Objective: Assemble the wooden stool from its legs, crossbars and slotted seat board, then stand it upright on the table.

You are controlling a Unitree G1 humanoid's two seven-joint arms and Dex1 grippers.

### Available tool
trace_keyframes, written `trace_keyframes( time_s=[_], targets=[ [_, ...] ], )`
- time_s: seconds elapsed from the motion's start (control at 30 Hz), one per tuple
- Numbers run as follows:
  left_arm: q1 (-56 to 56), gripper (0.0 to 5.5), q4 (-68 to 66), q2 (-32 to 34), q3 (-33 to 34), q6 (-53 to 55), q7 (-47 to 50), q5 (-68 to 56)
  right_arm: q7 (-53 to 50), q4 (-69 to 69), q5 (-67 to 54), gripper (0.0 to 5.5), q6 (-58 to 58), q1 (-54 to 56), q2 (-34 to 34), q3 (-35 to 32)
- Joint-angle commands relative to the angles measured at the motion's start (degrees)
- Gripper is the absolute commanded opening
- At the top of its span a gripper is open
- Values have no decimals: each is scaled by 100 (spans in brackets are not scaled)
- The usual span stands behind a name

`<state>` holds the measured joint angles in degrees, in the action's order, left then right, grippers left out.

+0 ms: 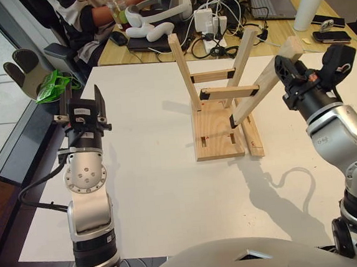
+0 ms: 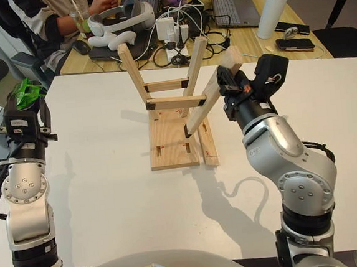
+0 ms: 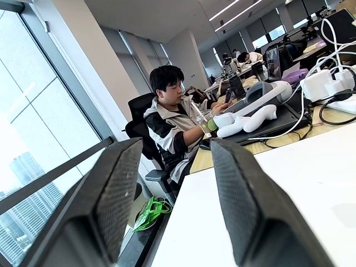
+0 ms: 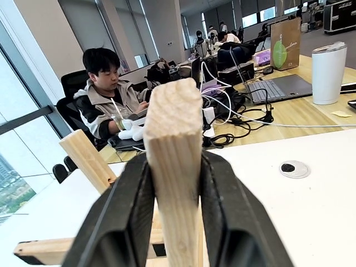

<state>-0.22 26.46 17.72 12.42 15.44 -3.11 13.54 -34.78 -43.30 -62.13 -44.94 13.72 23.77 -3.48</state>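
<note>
The slotted seat board (image 1: 216, 137) lies flat on the white table (image 1: 158, 191). Two wooden legs (image 1: 183, 70) (image 1: 243, 56) rise from its far side, joined by a crossbar (image 1: 213, 76). A third leg (image 1: 262, 87) leans over the board's right side, with another crossbar (image 1: 230, 93) fixed to it, whose other end is free. My right gripper (image 4: 173, 167) is shut on that leg's upper end. One more wooden piece (image 1: 253, 138) lies along the board's right edge. My left gripper (image 1: 83, 99) is open, holds nothing, points forward and stands near the table's left edge, far from the stool.
Behind the table, a wooden desk (image 1: 282, 34) carries a white headset (image 1: 155, 13), power adapters and cables (image 1: 209, 21), a laptop (image 1: 270, 0), a white tumbler (image 1: 310, 3) and phones. A green bag (image 1: 52, 85) sits low beside the table's far left corner.
</note>
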Motion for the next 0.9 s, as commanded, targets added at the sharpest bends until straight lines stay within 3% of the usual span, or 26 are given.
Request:
trace_keyframes(
  time_s=[0.03, 0.5, 0.9],
  targets=[
    [-294, 225, 108, 71, 112, 433, -155, -200, -401, -459, 306, 101, -472, -171, -37, 307],
    [-666, 225, -33, 91, 18, 765, -369, -437, -849, -691, 482, 101, -1004, 80, -845, 623],
    [-426, 225, 240, 78, 176, 1064, -327, -573, -1007, -803, 111, 101, -1748, 92, -695, 214]
  ],
)
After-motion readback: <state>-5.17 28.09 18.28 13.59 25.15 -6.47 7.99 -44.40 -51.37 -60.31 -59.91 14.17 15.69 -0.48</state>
